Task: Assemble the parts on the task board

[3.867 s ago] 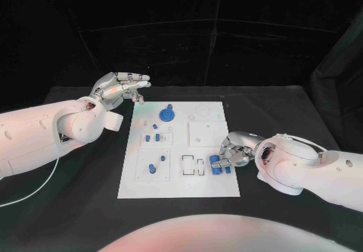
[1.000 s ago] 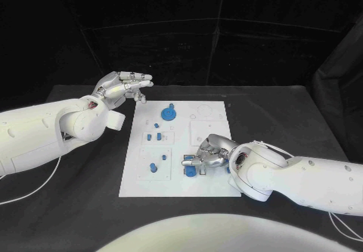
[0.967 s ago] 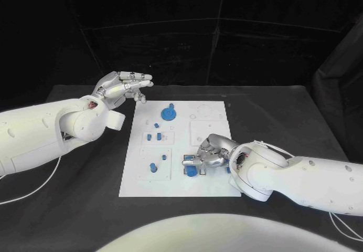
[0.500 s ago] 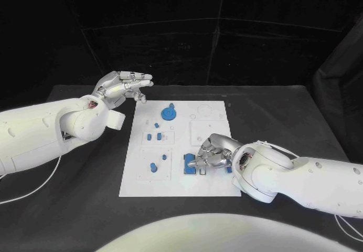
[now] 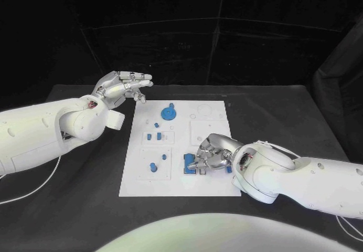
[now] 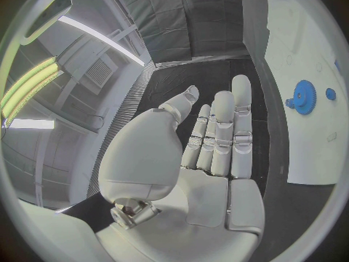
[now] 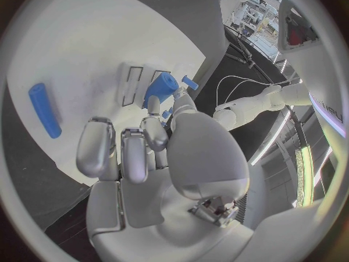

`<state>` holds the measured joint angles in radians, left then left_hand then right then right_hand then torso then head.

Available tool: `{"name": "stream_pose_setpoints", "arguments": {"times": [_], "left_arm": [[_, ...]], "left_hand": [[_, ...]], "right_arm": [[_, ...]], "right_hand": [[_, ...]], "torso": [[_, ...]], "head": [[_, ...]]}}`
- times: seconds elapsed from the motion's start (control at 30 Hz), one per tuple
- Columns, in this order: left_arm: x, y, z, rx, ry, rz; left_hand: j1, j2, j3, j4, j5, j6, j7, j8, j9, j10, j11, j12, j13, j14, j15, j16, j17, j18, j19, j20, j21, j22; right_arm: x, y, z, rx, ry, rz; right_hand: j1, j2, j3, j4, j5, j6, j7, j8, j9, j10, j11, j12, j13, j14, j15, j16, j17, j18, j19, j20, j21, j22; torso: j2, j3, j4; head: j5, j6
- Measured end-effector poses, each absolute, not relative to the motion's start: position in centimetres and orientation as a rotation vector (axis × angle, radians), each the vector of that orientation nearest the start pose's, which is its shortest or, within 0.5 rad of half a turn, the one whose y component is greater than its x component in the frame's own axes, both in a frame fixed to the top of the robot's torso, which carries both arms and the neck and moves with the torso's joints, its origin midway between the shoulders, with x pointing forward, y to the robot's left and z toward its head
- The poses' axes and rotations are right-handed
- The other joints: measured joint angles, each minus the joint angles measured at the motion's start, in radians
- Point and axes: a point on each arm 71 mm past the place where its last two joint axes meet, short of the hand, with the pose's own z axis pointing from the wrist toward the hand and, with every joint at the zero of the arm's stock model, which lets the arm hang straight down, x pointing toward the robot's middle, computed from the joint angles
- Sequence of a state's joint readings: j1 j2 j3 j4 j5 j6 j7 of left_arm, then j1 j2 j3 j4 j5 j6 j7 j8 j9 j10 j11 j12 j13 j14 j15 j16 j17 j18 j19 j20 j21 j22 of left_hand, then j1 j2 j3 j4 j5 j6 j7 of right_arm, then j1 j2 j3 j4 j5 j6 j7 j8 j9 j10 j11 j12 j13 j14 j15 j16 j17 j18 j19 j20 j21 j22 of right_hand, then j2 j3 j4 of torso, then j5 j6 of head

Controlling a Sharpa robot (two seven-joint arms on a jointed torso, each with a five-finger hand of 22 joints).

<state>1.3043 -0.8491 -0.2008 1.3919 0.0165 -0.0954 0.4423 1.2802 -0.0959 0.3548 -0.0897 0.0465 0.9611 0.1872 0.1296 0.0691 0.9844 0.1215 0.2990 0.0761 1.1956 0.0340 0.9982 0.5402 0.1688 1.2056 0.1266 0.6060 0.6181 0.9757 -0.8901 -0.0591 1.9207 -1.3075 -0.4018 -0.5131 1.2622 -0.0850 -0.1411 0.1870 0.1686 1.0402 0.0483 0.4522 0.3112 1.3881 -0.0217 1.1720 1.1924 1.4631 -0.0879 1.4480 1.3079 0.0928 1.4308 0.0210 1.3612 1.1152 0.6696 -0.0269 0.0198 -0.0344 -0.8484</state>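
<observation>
The white task board (image 5: 213, 114) lies in the middle of the black table. My right hand (image 5: 210, 156) is over its near right part, and the thumb and a finger are at the end of a blue cylinder part (image 5: 187, 163) (image 7: 161, 88) lying at the left one of two narrow slots (image 7: 132, 85). A second blue bar (image 7: 45, 117) lies loose on the board behind that hand. A blue gear (image 5: 168, 113) (image 6: 302, 94) stands at the far middle. My left hand (image 5: 121, 86) (image 6: 211, 140) hovers open off the board's far left corner, holding nothing.
Several small blue parts sit on the board's left half: one (image 5: 156, 125) below the gear, a pair (image 5: 153, 137) in an oblong plate, and two more (image 5: 152, 167) in the near left plate. Black table surrounds the board.
My right hand carried the blue cylinder from the board's right edge leftward and lowered it at the left slot. The left hand has stayed where it was.
</observation>
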Motion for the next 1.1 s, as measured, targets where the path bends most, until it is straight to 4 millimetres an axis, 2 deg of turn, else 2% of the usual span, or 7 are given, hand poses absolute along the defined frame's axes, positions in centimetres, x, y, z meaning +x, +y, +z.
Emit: {"name": "stream_pose_setpoints", "arguments": {"times": [0.3, 0.53, 0.57, 0.67, 0.87, 1.1], "left_arm": [[50.67, 24.61, -18.75, -1.032, 1.502, -1.586], [50.67, 24.59, -18.75, -1.033, 1.503, -1.586], [50.67, 24.59, -18.76, -1.033, 1.503, -1.586], [50.66, 24.58, -18.76, -1.033, 1.504, -1.586], [50.65, 24.57, -18.76, -1.034, 1.505, -1.587], [50.62, 24.67, -18.77, -1.035, 1.506, -1.585]], "left_hand": [[0.0, 0.0, -0.001, -0.001, 0.0, 0.0, 0.0, 0.002, 0.0, 0.0, 0.0, 0.003, 0.0, 0.0, 0.0, 0.0, -0.001, 0.0, 0.0, 0.0, -0.002, -0.001], [0.0, 0.0, -0.003, -0.003, 0.0, 0.0, 0.0, 0.004, 0.0, 0.0, 0.0, 0.007, -0.001, 0.0, 0.0, 0.0, -0.002, 0.0, 0.0, 0.0, -0.005, -0.002], [0.0, 0.0, -0.003, -0.003, 0.0, 0.0, 0.0, 0.004, 0.0, 0.0, 0.0, 0.007, -0.001, 0.0, 0.0, 0.0, -0.002, 0.0, 0.0, 0.0, -0.005, -0.002], [0.0, 0.0, -0.003, -0.003, 0.0, 0.0, 0.0, 0.004, 0.0, 0.0, 0.0, 0.007, -0.001, 0.0, 0.0, 0.0, -0.002, 0.0, 0.0, 0.0, -0.005, -0.002], [0.0, 0.0, -0.003, -0.003, 0.0, 0.0, 0.0, 0.004, 0.0, 0.0, 0.0, 0.007, -0.001, 0.0, 0.0, 0.0, -0.002, 0.0, 0.0, 0.0, -0.005, -0.002], [0.0, 0.0, -0.003, -0.003, 0.0, 0.0, 0.0, 0.004, 0.0, -0.004, 0.004, 0.007, -0.001, 0.0, 0.0, 0.0, -0.002, 0.0, 0.0, 0.0, -0.005, -0.002]], "right_arm": [[35.53, -13.82, -25.06, 0.209, 2.026, 0.738], [35.69, -13.95, -25.29, 0.198, 2.04, 0.728], [35.73, -13.94, -25.35, 0.197, 2.043, 0.726], [35.89, -13.78, -25.55, 0.192, 2.053, 0.717], [36.01, -13.4, -25.83, 0.173, 2.077, 0.7], [36.0, -13.54, -26.0, 0.15, 2.099, 0.676]], "right_hand": [[-0.003, 0.005, -0.003, -0.003, 0.0, 0.0, 0.0, 0.006, 0.003, 0.004, -0.004, 0.004, 0.004, 0.0, 0.0, 0.0, 0.0, 0.0, 0.004, -0.004, 0.0, 0.003], [0.015, 0.024, -0.003, -0.016, 0.0, 0.0, 0.0, 0.012, 0.01, 0.005, -0.005, 0.008, 0.008, 0.002, -0.002, 0.0, 0.0, 0.0, 0.004, -0.004, 0.0, 0.007], [0.015, 0.035, -0.002, -0.018, 0.0, 0.0, 0.0, 0.012, 0.011, 0.006, -0.006, 0.008, 0.008, 0.004, -0.004, 0.0, 0.0, 0.0, 0.004, -0.004, 0.0, 0.008], [0.028, 0.048, 0.001, -0.027, -0.002, 0.002, -0.002, 0.018, 0.014, 0.007, -0.007, 0.01, 0.012, 0.004, -0.004, 0.0, 0.0, 0.0, 0.008, -0.008, 0.004, 0.011], [0.047, 0.067, 0.009, -0.051, -0.031, 0.004, -0.004, 0.023, 0.019, 0.013, -0.012, 0.013, 0.017, 0.004, -0.004, 0.0, 0.0, 0.0, 0.007, -0.007, 0.004, 0.015], [0.051, 0.07, 0.01, -0.057, -0.038, 0.004, -0.004, 0.027, 0.019, 0.012, -0.012, 0.013, 0.018, 0.004, -0.004, 0.0, 0.0, 0.0, 0.007, -0.007, 0.004, 0.017]], "torso": [[0.0, -0.0002, 0.0006], [0.0, 0.0, -0.0012], [0.0, 0.0, -0.0012], [0.0, 0.0, -0.0012], [0.0, 0.0, -0.0003], [0.0, 0.0006, -0.0006]], "head": [[0.005, -0.003], [0.004, -0.004], [0.004, -0.004], [0.003, -0.005], [0.004, -0.008], [0.008, -0.011]]}}
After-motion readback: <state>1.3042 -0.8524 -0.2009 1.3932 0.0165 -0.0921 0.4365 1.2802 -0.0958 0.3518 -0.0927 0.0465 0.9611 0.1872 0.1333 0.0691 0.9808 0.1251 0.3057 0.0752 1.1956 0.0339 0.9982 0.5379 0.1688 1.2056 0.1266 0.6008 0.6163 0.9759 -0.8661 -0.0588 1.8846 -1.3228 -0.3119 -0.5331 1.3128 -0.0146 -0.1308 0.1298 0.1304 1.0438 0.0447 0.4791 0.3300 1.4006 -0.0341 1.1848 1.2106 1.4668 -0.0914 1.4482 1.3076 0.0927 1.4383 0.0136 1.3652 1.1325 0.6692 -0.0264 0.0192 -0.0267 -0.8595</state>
